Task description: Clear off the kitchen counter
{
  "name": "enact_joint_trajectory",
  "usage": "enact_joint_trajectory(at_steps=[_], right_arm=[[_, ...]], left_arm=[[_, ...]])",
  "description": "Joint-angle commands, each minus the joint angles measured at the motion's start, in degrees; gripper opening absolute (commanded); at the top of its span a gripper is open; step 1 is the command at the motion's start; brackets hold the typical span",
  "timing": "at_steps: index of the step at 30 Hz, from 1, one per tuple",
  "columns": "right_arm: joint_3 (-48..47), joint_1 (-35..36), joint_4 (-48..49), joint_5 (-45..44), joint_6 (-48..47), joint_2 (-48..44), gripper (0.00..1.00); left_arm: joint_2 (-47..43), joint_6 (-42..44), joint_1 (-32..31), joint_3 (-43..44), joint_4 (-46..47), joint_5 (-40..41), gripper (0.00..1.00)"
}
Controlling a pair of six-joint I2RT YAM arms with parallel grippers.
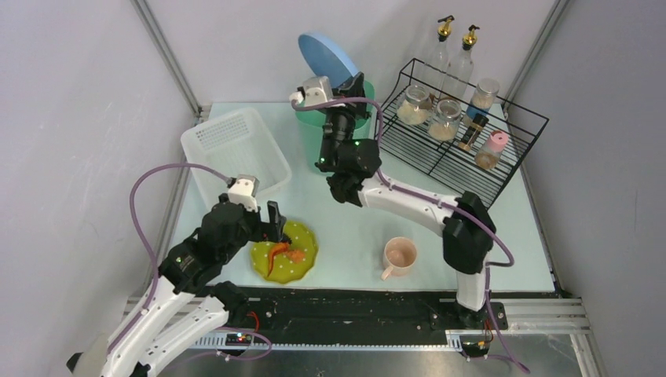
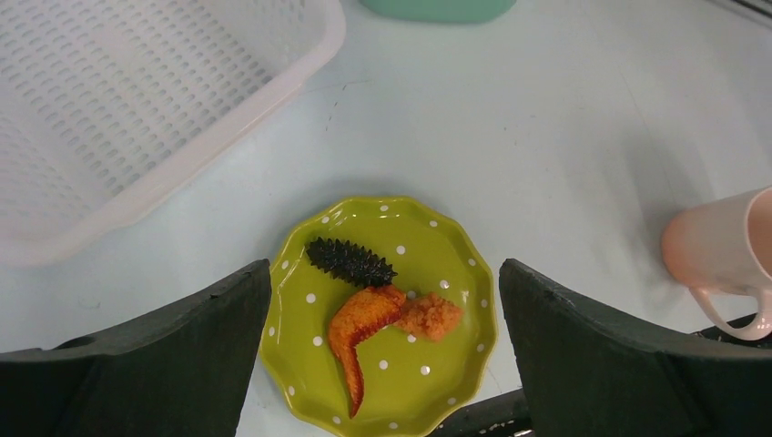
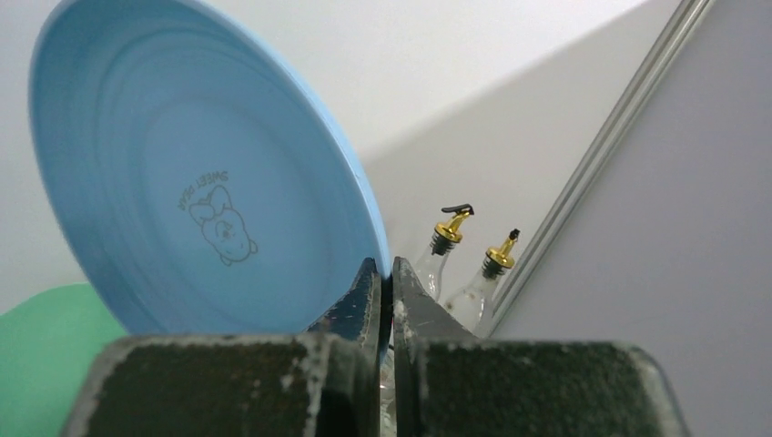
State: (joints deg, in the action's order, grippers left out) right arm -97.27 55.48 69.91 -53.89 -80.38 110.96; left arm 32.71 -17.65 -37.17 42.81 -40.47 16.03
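The pale kitchen counter carries a lime polka-dot plate near its front left. On the plate lie a black spiky piece, an orange chicken wing and an orange lump. My left gripper hangs open right above that plate, with nothing between its fingers. A pink mug stands to the plate's right. At the back, my right gripper is shut on the rim of a blue plate, held tilted over a green bin.
A white perforated basket sits at the back left. A black wire rack at the back right holds several jars, with two oil bottles behind it. A black rail runs along the front edge.
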Motion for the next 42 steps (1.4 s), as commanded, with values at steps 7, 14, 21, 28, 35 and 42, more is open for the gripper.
enact_joint_trajectory(at_steps=[7, 14, 21, 28, 35, 42], right_arm=[[13.6, 5.9, -24.2, -7.8, 29.2, -25.3, 0.0], [15.5, 5.4, -76.4, 2.6, 74.4, -38.8, 0.0], [17.4, 5.8, -96.9, 15.5, 92.4, -44.0, 0.0], [24.0, 8.6, -98.5, 25.3, 101.0, -45.5, 0.0], [26.0, 10.5, -98.5, 30.6, 105.2, -45.3, 0.0], [26.0, 12.0, -96.9, 31.2, 106.4, -45.3, 0.0]], left_arm=[[-7.8, 1.2, -0.4, 0.5, 2.3, -1.8, 0.98], [-13.2, 1.2, -0.4, 0.6, 5.8, -6.9, 0.98], [-21.0, -1.3, -0.4, 1.4, 10.4, -12.3, 0.98], [-23.2, -8.1, -0.4, 2.9, 10.5, -9.4, 0.98], [-22.3, -10.0, -0.5, 2.5, 10.6, -10.1, 0.98], [-20.9, -11.4, -0.4, 2.2, 10.6, -10.6, 0.98]])
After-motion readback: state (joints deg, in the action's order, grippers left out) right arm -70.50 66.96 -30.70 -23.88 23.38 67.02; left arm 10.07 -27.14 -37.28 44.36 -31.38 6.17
